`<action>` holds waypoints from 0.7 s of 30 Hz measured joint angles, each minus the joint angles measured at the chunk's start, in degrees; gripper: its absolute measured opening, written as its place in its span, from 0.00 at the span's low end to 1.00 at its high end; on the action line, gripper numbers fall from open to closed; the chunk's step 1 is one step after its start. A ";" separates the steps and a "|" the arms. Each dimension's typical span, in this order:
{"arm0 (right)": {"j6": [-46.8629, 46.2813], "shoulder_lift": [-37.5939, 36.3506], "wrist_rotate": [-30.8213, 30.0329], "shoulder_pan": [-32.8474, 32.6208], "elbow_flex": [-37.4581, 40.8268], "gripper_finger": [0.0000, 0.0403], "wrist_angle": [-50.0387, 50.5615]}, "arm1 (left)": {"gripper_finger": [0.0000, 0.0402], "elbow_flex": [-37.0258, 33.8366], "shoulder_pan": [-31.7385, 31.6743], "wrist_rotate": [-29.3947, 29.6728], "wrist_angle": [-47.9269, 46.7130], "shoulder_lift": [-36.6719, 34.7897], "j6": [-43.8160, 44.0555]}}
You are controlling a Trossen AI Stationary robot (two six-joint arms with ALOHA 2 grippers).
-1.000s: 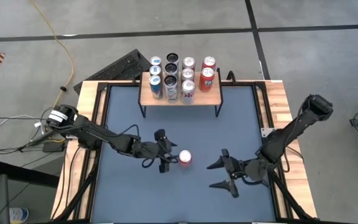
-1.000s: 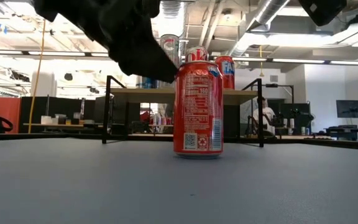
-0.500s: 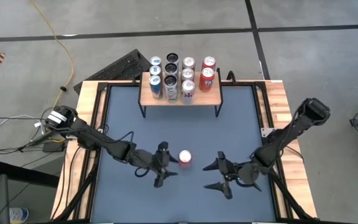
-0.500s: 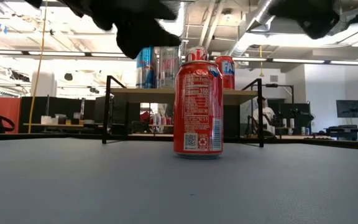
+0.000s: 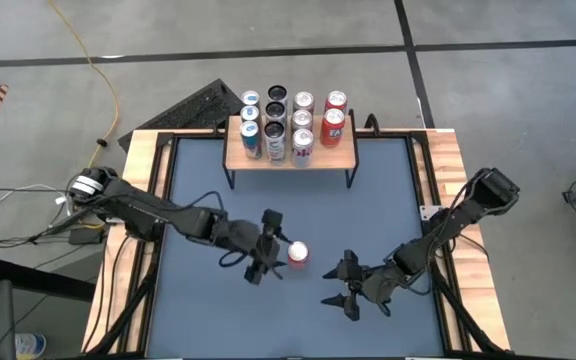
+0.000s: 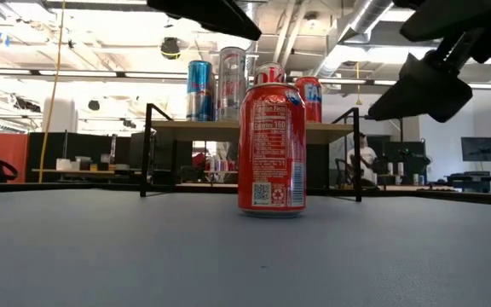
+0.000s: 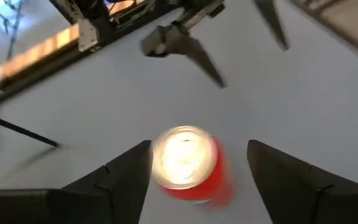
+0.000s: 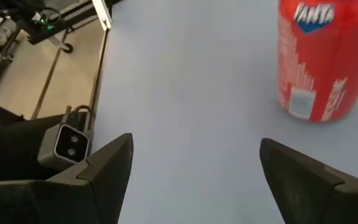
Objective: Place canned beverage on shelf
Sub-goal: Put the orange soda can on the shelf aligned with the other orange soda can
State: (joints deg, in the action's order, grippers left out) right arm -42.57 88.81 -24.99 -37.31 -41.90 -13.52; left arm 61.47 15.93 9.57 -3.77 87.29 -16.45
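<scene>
On the desk [image 5: 388,200], the red can [image 5: 297,254] stands ungrabbed; the left claw [image 5: 270,249], spread wide, hovers beside it, the right claw [image 5: 343,288] gapes nearby. The shelf [image 5: 290,152] awaits.

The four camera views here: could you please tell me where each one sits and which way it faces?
High: overhead, looking down; both arms, shelf.
Low: table height, facing the shelf; red can central, arms above.
Left wrist: on the left arm, looking down past the open left tool onto the can.
Right wrist: on the right arm; open right tool, can beyond.
All four share the can.
</scene>
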 joint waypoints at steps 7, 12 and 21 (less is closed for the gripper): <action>-2.12 0.57 2.23 0.01 0.01 0.84 0.49 | 0.75 5.59 -4.67 -7.84 -5.54 0.87 -9.01; -2.20 0.46 2.40 0.01 0.01 0.85 0.80 | 0.77 7.65 -7.26 -11.81 -8.56 3.57 -8.72; -5.40 1.01 2.42 -0.04 -0.02 0.85 3.03 | 0.77 13.85 -8.74 -15.34 -11.94 13.35 -10.34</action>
State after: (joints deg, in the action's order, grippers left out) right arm -47.96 89.82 -22.57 -37.35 -41.92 -10.49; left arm 75.32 7.19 -5.77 -15.71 100.64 -26.79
